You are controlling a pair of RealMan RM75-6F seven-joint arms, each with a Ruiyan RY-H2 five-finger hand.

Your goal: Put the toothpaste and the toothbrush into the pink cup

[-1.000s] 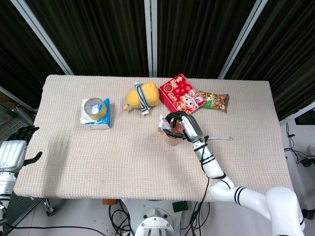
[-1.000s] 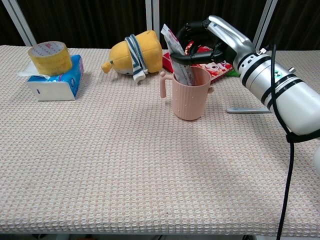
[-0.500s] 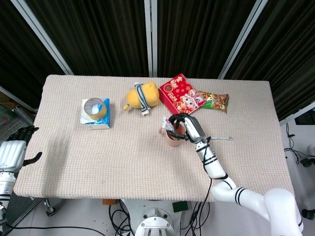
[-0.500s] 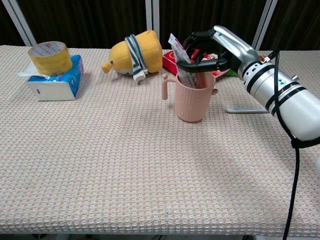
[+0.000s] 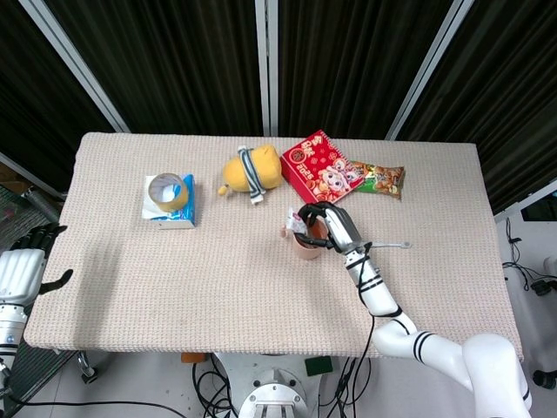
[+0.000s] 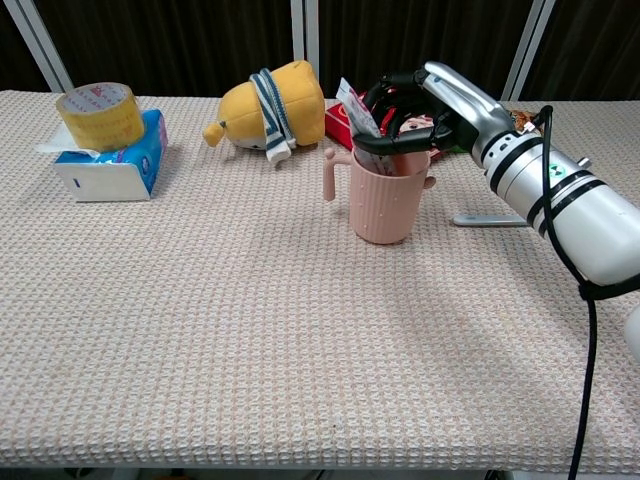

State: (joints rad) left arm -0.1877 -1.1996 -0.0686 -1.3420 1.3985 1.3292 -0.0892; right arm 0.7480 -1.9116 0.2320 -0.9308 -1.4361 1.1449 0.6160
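Note:
The pink cup (image 6: 385, 200) (image 5: 305, 250) stands upright near the table's middle, handle to the left. The toothpaste (image 6: 352, 106) (image 5: 294, 219) stands tilted inside it, only its top end showing above the rim. My right hand (image 6: 430, 105) (image 5: 331, 225) reaches over the cup's mouth and its fingers curl around the tube at the rim. The toothbrush (image 6: 490, 220) (image 5: 392, 246) lies flat on the cloth just right of the cup, under my right forearm. My left hand (image 5: 26, 266) hangs off the table's left edge, fingers apart, holding nothing.
A yellow plush toy (image 6: 265, 105) lies behind the cup to the left. A tape roll (image 6: 98, 115) sits on a blue tissue box (image 6: 110, 165) at far left. A red box (image 5: 318, 165) and a snack packet (image 5: 379, 180) lie behind the cup.
My right hand has come down over the cup, sinking the toothpaste deeper so less of it shows. The cup shifted slightly right. The left hand has not moved.

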